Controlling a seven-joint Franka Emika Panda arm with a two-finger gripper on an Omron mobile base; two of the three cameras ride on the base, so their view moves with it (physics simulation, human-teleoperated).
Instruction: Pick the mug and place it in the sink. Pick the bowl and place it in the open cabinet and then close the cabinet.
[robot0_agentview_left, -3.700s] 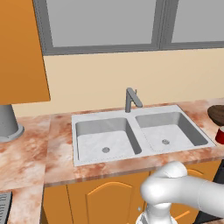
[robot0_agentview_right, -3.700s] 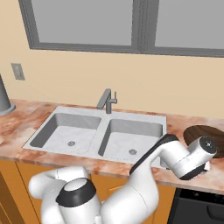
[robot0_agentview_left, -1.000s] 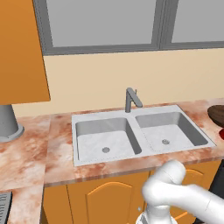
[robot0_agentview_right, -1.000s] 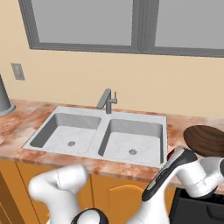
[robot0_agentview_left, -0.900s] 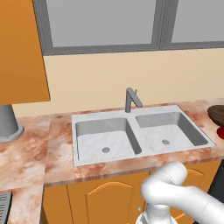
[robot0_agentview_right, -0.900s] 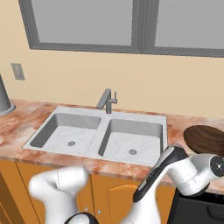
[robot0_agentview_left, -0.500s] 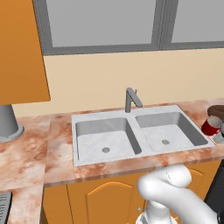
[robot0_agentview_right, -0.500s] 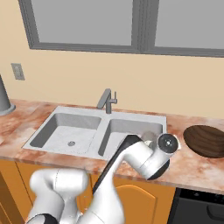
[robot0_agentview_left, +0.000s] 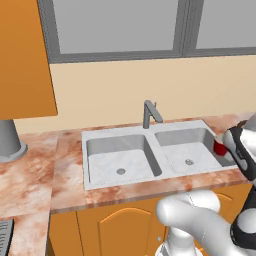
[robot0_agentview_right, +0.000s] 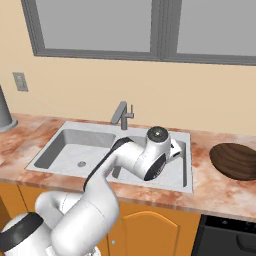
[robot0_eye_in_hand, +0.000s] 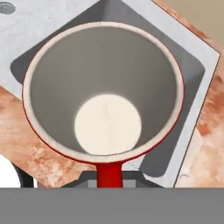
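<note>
My end effector (robot0_eye_in_hand: 109, 181) pinches the mug (robot0_eye_in_hand: 103, 94) by its handle above the sink's (robot0_agentview_left: 125, 160) right rim; releasing here could tip it onto the worktop (robot0_agentview_left: 30, 175).

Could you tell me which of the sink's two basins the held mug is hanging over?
The small red mug hangs over the basin on the faucet's right in the left base view; the other basin lies farther from it.

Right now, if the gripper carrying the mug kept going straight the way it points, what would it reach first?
Probably the sink. The hand view looks down through the red mug the gripper is shut on, with the right basin and its front rim beneath. Whether rim or basin floor comes first is unclear, since depth is hard to judge.
</note>
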